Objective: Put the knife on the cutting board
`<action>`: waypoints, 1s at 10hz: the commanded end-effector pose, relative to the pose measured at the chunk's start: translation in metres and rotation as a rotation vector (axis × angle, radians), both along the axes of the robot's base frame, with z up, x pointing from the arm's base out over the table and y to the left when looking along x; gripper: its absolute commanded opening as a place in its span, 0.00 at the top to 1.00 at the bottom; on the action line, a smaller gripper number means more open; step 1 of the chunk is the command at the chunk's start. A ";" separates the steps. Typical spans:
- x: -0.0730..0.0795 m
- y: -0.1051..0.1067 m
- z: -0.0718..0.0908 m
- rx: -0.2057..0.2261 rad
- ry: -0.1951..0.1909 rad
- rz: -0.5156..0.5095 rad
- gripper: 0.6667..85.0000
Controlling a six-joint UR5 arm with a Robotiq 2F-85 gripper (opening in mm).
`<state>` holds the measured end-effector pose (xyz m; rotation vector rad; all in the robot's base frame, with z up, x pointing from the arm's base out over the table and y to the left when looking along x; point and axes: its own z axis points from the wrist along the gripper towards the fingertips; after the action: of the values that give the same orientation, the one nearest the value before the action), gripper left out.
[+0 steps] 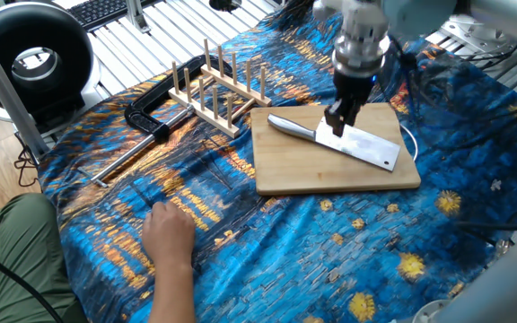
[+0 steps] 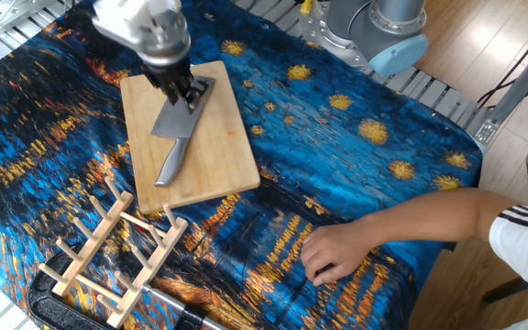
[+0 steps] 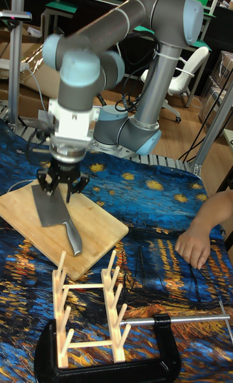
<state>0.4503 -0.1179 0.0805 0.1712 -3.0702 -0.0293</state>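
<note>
The knife [image 1: 359,144] lies flat on the cutting board [image 1: 321,177], blade toward the right and handle toward the peg rack. The other fixed view shows the same knife [image 2: 178,122] on the board [image 2: 218,151], and so does the tall view, with knife [image 3: 53,213] and board [image 3: 97,224]. My gripper [image 1: 339,117] hovers just above the blade near its handle end, blurred by motion. In the tall view the gripper [image 3: 62,190] is open, its fingers spread with nothing between them. The other fixed view has the gripper [image 2: 181,92] over the blade's upper end.
A wooden peg rack [image 1: 218,90] and a black clamp [image 1: 147,119] with a long metal rod lie left of the board. A person's hand [image 1: 167,235] rests on the cloth at the front left. A white cable [image 1: 408,135] runs by the board's right edge.
</note>
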 end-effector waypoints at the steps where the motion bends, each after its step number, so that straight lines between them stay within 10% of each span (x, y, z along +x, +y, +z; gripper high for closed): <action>1: 0.003 0.018 0.050 0.051 0.003 -0.083 0.61; 4: 0.018 0.021 0.047 0.041 -0.040 -0.159 0.90; 8: 0.061 0.024 0.050 0.063 -0.206 -0.068 0.85; 10: 0.043 0.025 0.062 0.060 -0.151 -0.081 0.77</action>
<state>0.4926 -0.0973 0.1289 0.0481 -3.2149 -0.0954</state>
